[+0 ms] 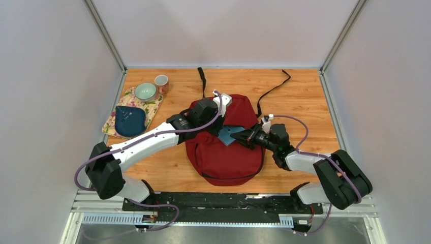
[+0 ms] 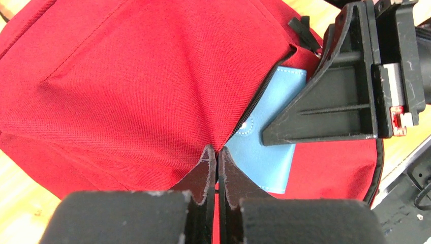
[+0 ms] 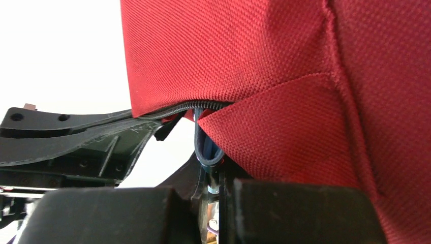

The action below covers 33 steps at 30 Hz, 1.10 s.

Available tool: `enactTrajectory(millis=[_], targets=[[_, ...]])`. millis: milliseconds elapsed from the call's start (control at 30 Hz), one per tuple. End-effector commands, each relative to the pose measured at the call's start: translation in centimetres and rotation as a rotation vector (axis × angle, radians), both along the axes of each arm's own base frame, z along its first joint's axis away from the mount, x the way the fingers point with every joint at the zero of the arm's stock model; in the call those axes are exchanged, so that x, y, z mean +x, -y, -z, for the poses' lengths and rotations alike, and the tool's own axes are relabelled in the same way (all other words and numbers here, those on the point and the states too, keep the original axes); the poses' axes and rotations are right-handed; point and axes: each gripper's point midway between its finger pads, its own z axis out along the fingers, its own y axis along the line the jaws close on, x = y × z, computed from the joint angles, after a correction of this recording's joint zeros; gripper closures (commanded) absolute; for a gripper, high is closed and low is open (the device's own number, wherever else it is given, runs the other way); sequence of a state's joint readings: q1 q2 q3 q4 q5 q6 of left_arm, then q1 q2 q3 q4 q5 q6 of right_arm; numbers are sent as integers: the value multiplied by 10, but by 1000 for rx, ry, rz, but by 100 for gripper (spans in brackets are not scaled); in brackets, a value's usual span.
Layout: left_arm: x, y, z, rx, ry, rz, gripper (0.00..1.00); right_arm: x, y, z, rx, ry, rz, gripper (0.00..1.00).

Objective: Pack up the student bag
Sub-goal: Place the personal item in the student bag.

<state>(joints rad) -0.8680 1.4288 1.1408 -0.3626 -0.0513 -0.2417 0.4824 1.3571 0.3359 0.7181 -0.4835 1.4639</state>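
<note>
- Two arms rise from the bottom edge of the top view and meet over the student bag (image 1: 228, 162), which lies flat in the middle of the table (image 1: 305, 101).
- Left gripper (image 2: 214, 152), bottom centre of its wrist view: the jaws are pressed together, pinching a fold of the bag's red fabric right at the edge of the zip (image 2: 259, 99).
- Right gripper (image 3: 216, 175), bottom centre of its own view: the jaws are closed on a blue wallet, seen edge-on at the pocket opening.
- Just right of the left jaws, the blue wallet (image 2: 264, 152) sits half inside the pocket opening, with its lower part out over the red cloth.
- The step in hand looks like putting the wallet into the pocket. It should go best if the left pinch holds the cloth taut and the right hand pushes the wallet in through the opening.
- The wallet's exposed part lies near the zip's path. It probably needs to be fully inside before the slider passes, or the teeth may catch it.
- Farther off, at the upper left of the top view, a dark blue pouch (image 1: 129, 122) rests on a flowered mat (image 1: 152, 108), with a bowl (image 1: 145, 91) and a cup (image 1: 161, 83) beyond it.
</note>
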Motion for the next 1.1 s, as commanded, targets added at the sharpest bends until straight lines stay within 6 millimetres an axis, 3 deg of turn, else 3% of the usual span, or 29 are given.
enactTrajectory(millis=[0,167,500,733,1067], targets=[[-14,16,-30,-115,-10,70,100,23,13,-37,91,131,99,100],[-17,19,-22,-103,-34,88,100,30,19,-61,95,215,137,100],[-17,24,-33,-125,-22,109,100,51,27,-65,36,263,235,100],[-8,23,-40,-124,1,68,100,56,-4,-71,52,286,192,100],[3,13,-44,-99,44,-2,100,75,-30,-45,-34,247,261,100]])
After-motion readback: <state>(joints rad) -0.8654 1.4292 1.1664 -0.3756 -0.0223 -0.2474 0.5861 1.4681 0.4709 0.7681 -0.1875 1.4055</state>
